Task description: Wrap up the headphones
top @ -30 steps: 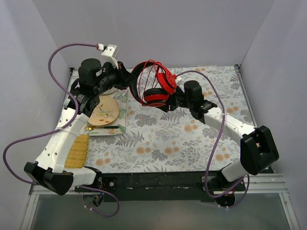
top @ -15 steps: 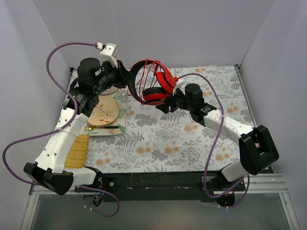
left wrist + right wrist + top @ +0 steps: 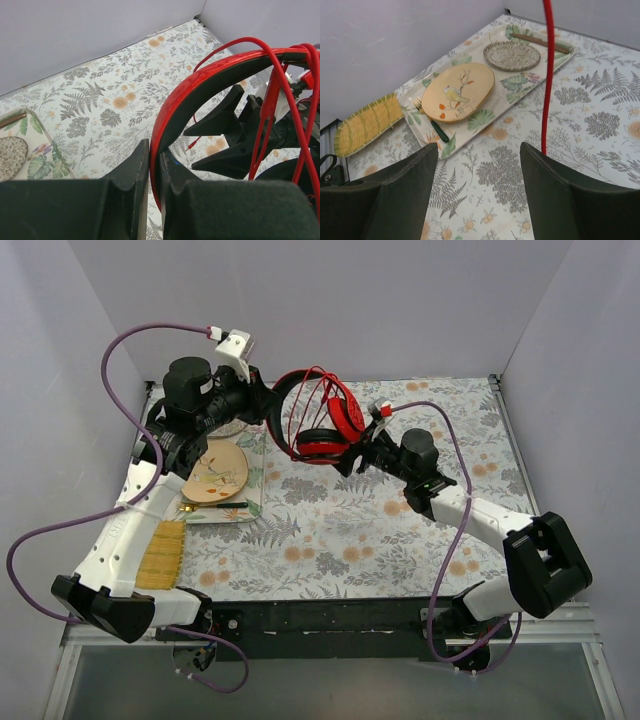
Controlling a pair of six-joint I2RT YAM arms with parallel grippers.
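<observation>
The red headphones (image 3: 322, 425) hang in the air at the back middle, earcups low, with the thin red cable (image 3: 305, 400) looped over the black-and-red headband (image 3: 200, 90). My left gripper (image 3: 270, 408) is shut on the headband's left side; in the left wrist view (image 3: 154, 152) the jaws pinch the red band. My right gripper (image 3: 347, 458) is open and empty just below and right of the earcups. In the right wrist view (image 3: 479, 150) one red cable strand (image 3: 548, 75) hangs beside the right finger (image 3: 555, 185), apart from both fingers.
A leaf-patterned tray (image 3: 255, 490) at the left holds a yellow bird plate (image 3: 218, 472), a speckled plate (image 3: 511, 55) and a green-handled fork (image 3: 436, 129). A yellow woven mat (image 3: 160, 555) lies near its front. White walls close the back and sides.
My right gripper has risen a little, turned and opened wider, staying by the earcups. The left gripper and the headphones have barely moved.
</observation>
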